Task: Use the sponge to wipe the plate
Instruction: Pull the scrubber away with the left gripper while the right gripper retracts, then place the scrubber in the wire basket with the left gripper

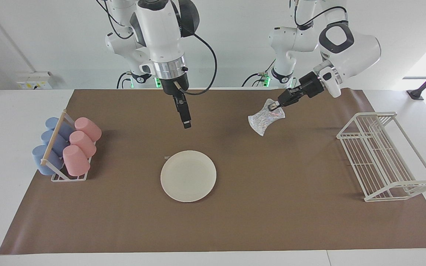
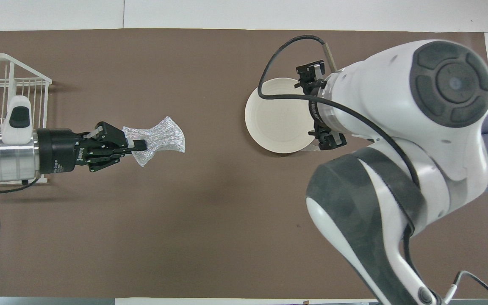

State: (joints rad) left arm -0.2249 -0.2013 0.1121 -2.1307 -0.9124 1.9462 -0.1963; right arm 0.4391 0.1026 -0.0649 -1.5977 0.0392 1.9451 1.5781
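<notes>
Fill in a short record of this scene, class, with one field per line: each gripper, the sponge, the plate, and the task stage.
left gripper: shut on the sponge, in the air over the brown mat
right gripper: open, holding nothing, raised over the mat
sponge: hanging from the left gripper, clear of the plate
plate: flat on the mat, nothing on it
task stage: carrying the sponge away from the plate

White table under a brown mat; plate mid-mat, cup rack and wire rack at opposite ends.
</notes>
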